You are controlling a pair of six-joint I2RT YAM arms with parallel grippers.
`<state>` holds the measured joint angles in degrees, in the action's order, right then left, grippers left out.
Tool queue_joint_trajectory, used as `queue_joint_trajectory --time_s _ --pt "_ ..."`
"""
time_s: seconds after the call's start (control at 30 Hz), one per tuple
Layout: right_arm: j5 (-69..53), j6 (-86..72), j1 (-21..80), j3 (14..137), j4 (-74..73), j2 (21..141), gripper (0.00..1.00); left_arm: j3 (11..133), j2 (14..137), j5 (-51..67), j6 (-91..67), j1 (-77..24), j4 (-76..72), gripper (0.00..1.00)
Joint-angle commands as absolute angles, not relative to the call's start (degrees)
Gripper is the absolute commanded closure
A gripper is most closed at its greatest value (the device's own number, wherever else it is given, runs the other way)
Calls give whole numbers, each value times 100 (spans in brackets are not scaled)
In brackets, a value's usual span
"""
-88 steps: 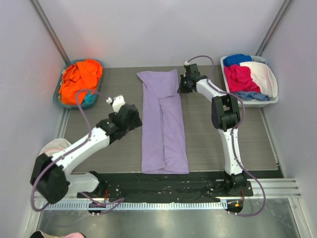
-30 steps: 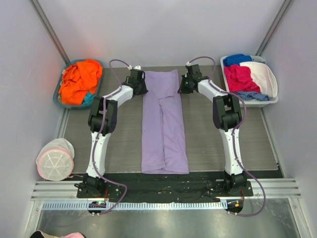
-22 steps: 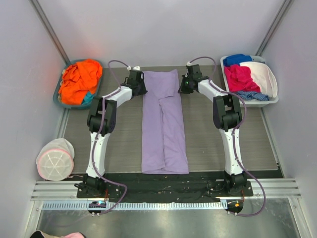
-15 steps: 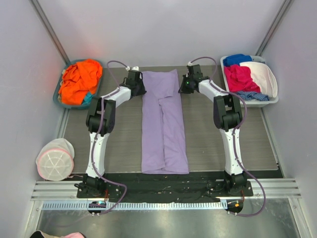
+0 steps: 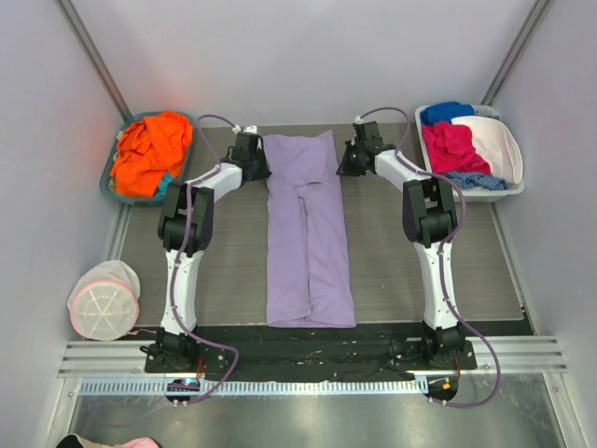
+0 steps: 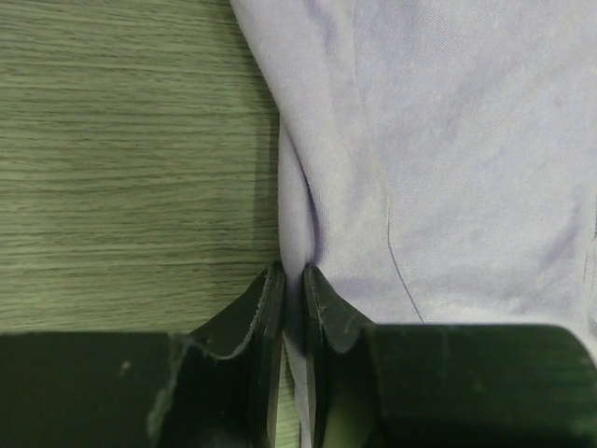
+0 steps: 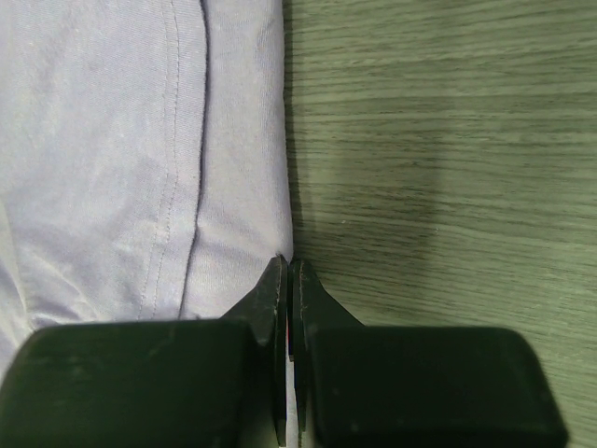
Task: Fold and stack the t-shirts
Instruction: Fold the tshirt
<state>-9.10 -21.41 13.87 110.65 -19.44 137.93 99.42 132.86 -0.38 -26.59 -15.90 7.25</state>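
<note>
On the grey wood-grain surface the lavender t-shirt lies centred as a long strip. Left fingers and right fingers each clench its far edge, 1 per side; best lift both evenly and bring them toward the near hem

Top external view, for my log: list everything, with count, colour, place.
lavender t-shirt: one, light purple, folded strip mid-table
orange t-shirt: one, orange, left bin
left bin: one, grey-blue, far left
right bin: one, white, far right, holding blue, pink, white clothes
pouch: one, white with pink rim, near left
table: one, grey wood
left hand: one, black, shut on lavender t-shirt's far left edge
right hand: one, black, shut at its far right edge
</note>
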Motion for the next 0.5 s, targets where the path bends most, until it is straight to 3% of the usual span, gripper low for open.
queue_joint_trajectory --time_s 0.0,0.07,0.1,0.17,0.2,0.3,0.37,0.47 --pt "-343 -2013 1187 10863 -2478 13790 99 9879 13166 -255 -2434 -1354 1125 76" --pt "-334 -2013 1178 10872 -2478 13790 99 10036 13245 -237 -2400 -1345 1186 70" --pt "-334 -2013 1178 10863 -2470 13799 99 10107 13289 -220 -2382 -1336 1256 55" --pt "-343 -2013 1169 10898 -2470 13799 99 10326 13411 -211 -2329 -1327 1309 39" --pt "-351 -2021 1169 10898 -2470 13808 97 10405 13438 -211 -2312 -1318 1379 24" --pt "-360 -2021 1160 10907 -2470 13764 81 10757 13544 -193 -2268 -1283 1581 6" --pt "-343 -2030 1134 10916 -2470 13702 67 10854 13483 -193 -2250 -1248 1617 4" --pt "-352 -2057 1090 10916 -2470 13509 59 10820 13202 -176 -2285 -1187 1600 1"
